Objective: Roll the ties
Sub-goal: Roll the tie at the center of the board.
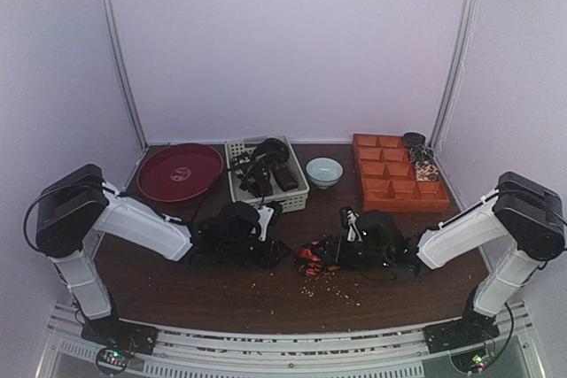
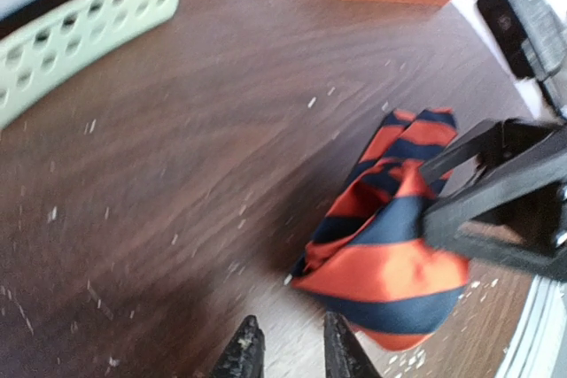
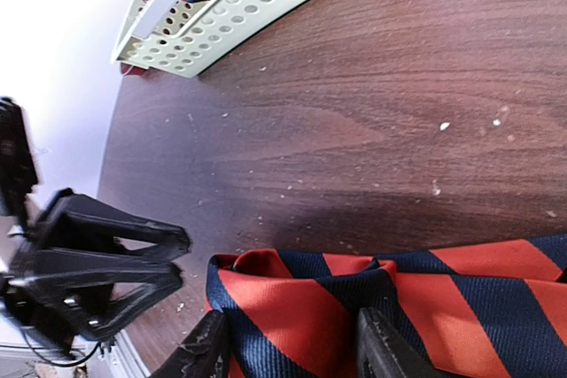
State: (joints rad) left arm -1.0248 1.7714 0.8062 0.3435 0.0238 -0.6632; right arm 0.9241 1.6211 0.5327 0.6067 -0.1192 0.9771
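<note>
An orange-red and dark-striped tie [image 1: 312,259] lies bunched in a loose roll at the middle of the table. My right gripper [image 1: 331,254] is shut on it: in the right wrist view the folded tie [image 3: 354,298] fills the gap of the gripper [image 3: 297,353], with a finger on each side. From the left wrist view the tie [image 2: 390,250] hangs from the right gripper [image 2: 496,201], just above the wood. My left gripper [image 2: 288,353] is slightly open and holds nothing, its tips just left of the roll's edge. More dark ties [image 1: 270,170] fill the basket.
A pale green perforated basket [image 1: 299,202] stands behind the grippers, with a red plate [image 1: 180,171] to its left and a small pale bowl [image 1: 324,171] to its right. An orange compartment tray [image 1: 394,188] at back right holds rolled ties [image 1: 426,170]. Crumbs [image 1: 328,288] dot the wood.
</note>
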